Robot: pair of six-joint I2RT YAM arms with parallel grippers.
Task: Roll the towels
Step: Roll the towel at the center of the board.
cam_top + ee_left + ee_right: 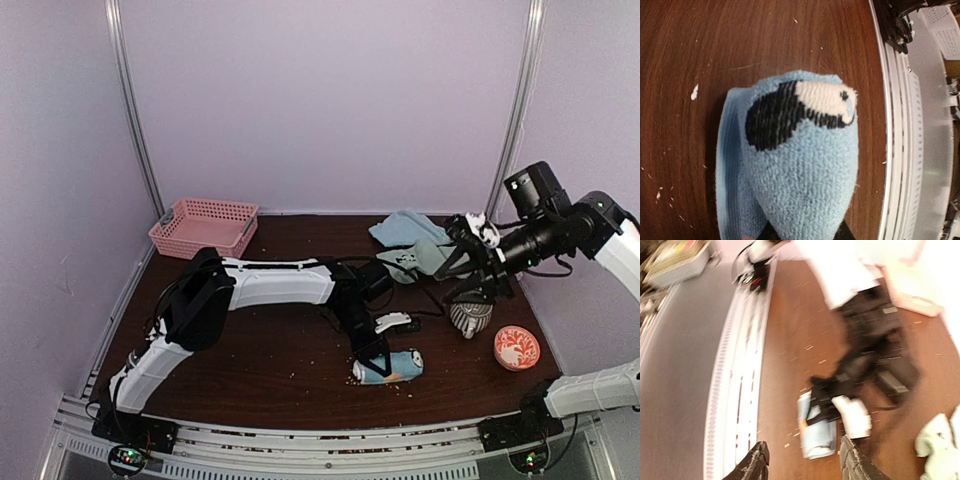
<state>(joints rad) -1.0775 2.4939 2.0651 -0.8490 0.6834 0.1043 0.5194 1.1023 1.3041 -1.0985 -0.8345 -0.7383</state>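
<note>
Rolled blue towel: lies as a short fat roll on the dark table, close to the near edge rail, a black-and-white woven patch facing up.
Loose towels: a crumpled heap at the back right of the table, light blue over sage green, well apart from the roll.
Handling: looped terry cloth, so I judge it light, soft and limp. It is not fragile or slippery, but a roll is likely to spring open if let go carelessly.
Where to hold: a loose cloth is best taken by a corner or hem and spread flat. A finished roll is best pinched across its thickness, over the free edge.
Left gripper: closed down around the middle of the roll. In the left wrist view a dark finger shows on each side of the cloth, which bulges between them.
Right gripper: raised in front of the heap of loose towels, fingers spread apart with nothing between them and touching no cloth. Its wrist view is blurred.
Judgement: one towel looks rolled, and the heap has not yet been started.
</note>
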